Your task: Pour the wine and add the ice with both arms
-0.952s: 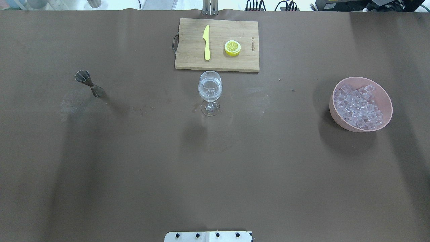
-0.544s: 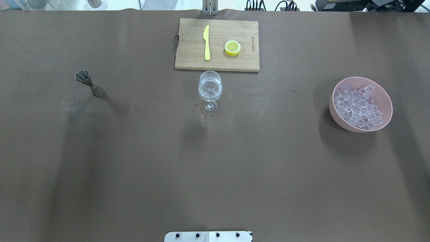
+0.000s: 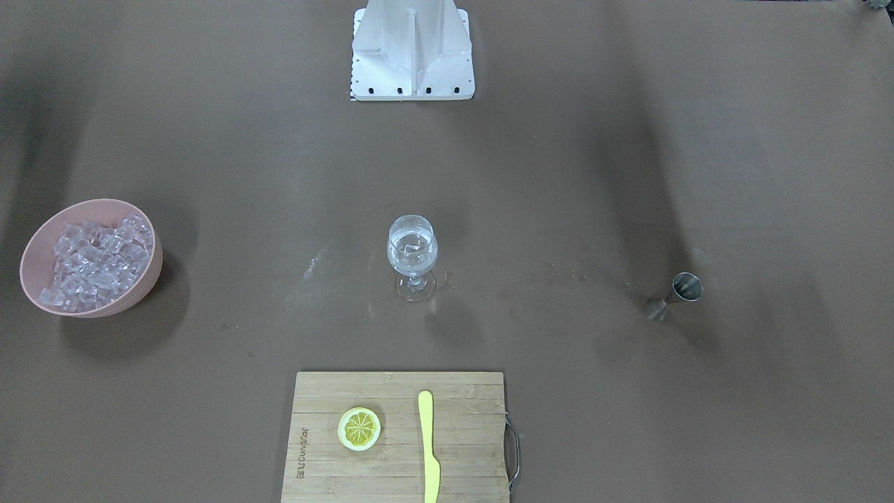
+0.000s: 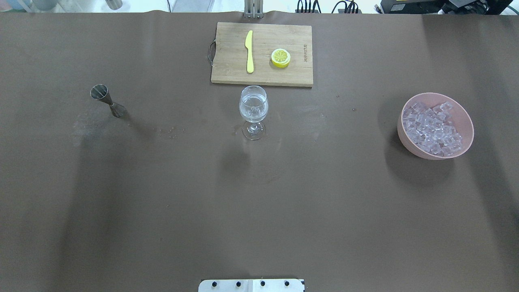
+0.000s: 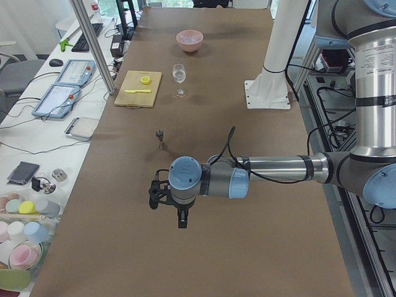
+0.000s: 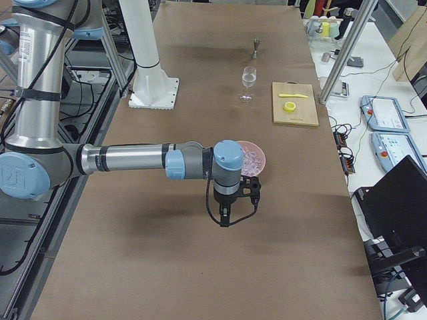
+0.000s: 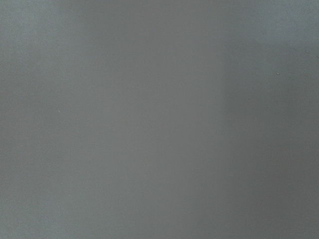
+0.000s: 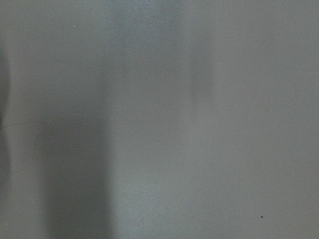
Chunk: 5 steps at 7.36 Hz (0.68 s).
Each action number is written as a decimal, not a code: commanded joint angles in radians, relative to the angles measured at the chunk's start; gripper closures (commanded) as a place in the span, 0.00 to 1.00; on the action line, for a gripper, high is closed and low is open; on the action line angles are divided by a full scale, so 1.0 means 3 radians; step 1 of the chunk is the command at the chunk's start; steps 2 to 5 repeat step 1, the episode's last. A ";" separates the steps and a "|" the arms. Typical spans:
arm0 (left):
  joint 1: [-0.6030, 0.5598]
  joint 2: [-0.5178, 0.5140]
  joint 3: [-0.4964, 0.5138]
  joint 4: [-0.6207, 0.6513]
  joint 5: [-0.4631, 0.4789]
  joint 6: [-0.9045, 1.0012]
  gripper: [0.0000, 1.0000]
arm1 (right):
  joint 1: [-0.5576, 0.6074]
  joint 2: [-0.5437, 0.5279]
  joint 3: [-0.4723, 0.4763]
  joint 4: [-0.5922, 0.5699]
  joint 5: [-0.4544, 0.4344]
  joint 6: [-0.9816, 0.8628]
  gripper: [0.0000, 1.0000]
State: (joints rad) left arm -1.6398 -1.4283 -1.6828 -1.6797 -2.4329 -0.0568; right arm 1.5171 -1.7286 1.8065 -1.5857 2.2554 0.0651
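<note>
Brown mat on the table, faint splash marks near centre. In the overhead view the wine glass stands upright at centre with the wine in it. The pink bowl of ice is at 3 o'clock, well apart. Jigger at 9. Wooden board at 12 with a yellow knife and a lemon slice. White pedestal at 6. Left gripper and right gripper hang over bare mat, seen only from the sides, so I can't tell the jaw state. Tablets sit on the side bench.
</note>
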 commanded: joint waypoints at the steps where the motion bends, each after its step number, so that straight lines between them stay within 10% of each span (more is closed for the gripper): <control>1: 0.0000 0.0001 0.0000 -0.0005 0.0000 0.0000 0.01 | 0.0000 -0.0001 0.0068 -0.0001 0.0191 -0.0007 0.00; 5: 0.0000 0.0001 0.0000 -0.0005 0.0000 0.0000 0.01 | 0.0000 -0.0001 0.0068 -0.0001 0.0191 -0.0007 0.00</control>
